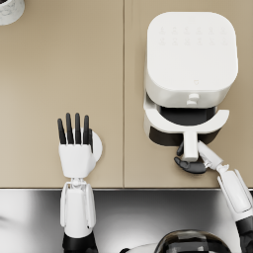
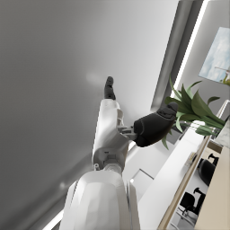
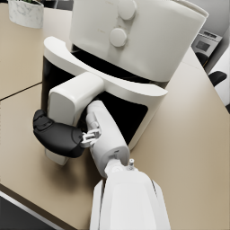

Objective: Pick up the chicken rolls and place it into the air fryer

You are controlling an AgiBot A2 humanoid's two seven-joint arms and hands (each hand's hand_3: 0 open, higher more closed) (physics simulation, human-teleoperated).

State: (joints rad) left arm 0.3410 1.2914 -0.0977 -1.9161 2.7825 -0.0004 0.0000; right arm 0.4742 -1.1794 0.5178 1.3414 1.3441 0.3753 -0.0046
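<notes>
Right hand (image 1: 190, 165) was wrapped around the air fryer (image 1: 190, 54) drawer handle (image 1: 190, 147), drawer slightly out. Left hand (image 1: 75, 143) was flat, fingers spread, holding nothing, over a white plate (image 1: 98, 147). Chicken rolls weren't visible; location unknown.

left arm: comes up from the 6 o'clock edge, forearm straight toward 12 | left hand (image 1: 75, 143): flat, fingers (image 1: 73, 129) straight and a little apart, pointing to 12 o'clock, holds nothing | right arm: enters at 5 o'clock, reaches toward 10 | right hand (image 1: 190, 164): fingers curled around the white handle (image 1: 190, 146)
</notes>
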